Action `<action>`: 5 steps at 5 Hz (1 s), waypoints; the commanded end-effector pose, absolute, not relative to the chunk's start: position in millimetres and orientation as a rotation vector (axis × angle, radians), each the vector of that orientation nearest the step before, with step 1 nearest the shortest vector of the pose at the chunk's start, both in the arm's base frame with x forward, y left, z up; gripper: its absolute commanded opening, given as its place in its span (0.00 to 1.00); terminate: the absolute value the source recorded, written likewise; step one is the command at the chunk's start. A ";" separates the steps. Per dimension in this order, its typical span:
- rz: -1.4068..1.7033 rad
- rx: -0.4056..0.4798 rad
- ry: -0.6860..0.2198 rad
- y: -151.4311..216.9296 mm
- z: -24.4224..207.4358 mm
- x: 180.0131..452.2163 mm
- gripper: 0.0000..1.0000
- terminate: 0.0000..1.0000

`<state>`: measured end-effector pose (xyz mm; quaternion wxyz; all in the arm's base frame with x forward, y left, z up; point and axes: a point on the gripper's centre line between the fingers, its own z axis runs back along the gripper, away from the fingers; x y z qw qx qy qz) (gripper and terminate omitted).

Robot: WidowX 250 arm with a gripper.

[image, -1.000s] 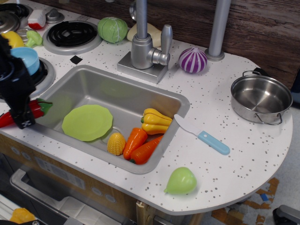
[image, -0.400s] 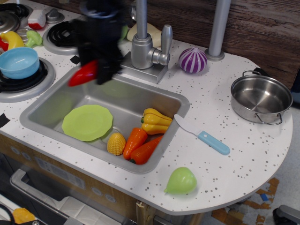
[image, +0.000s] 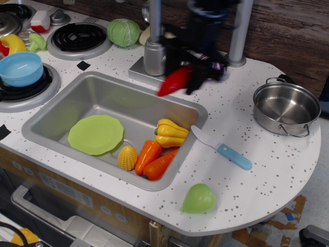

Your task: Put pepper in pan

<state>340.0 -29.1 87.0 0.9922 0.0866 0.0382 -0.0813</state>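
Front edge: green pear toy (image: pixel 198 199) on the counter, blue-handled knife (image: pixel 222 148) just behind it. In the sink (image: pixel 61 110): green plate (image: pixel 95 134), corn, carrots, yellow pepper toy (image: pixel 170 133). Pan (image: pixel 286 108) sits at right, nothing in it, well apart from the arm. Farther back, gripper (image: pixel 195 74), motion-blurred, clenched on the pepper (image: pixel 175 81), held in air over the sink's back-right rim near the faucet (image: pixel 154 54). Pepper tilted, tip down-left.
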 end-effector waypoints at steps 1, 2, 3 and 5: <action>-0.259 0.119 0.040 -81.0 97.7 373.6 0.00 0.00; -0.322 0.132 -0.002 -104.4 93.9 391.9 0.00 0.00; -0.406 0.157 0.009 -111.9 98.3 405.0 0.00 0.00; -0.445 0.080 -0.053 -113.7 89.4 409.8 1.00 0.00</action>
